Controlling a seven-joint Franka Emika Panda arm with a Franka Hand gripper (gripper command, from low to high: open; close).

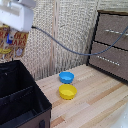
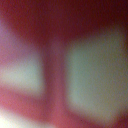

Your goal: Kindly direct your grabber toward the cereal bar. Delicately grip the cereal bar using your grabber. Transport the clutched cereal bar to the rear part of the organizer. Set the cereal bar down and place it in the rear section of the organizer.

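In the exterior view my grabber (image 1: pixel 12 29), a white block on the arm's end, is at the top left. The cereal bar (image 1: pixel 14 44), an orange-yellow packet with red print, hangs upright under it in the air, so the grabber is shut on it. One finger shows in front of the packet. The bar is above the far end of the organizer (image 1: pixel 44 111), a large black fabric box with dividers at the lower left. The wrist view is a close blur of red and pale patches (image 2: pixel 90 70); nothing in it can be named.
A blue bowl (image 1: pixel 66 77) and a yellow bowl (image 1: pixel 67 91) sit on the wooden table to the exterior view's right of the organizer. A brown drawer cabinet (image 1: pixel 112 42) stands at the right. A grey cable (image 1: pixel 65 47) runs from the arm toward the cabinet.
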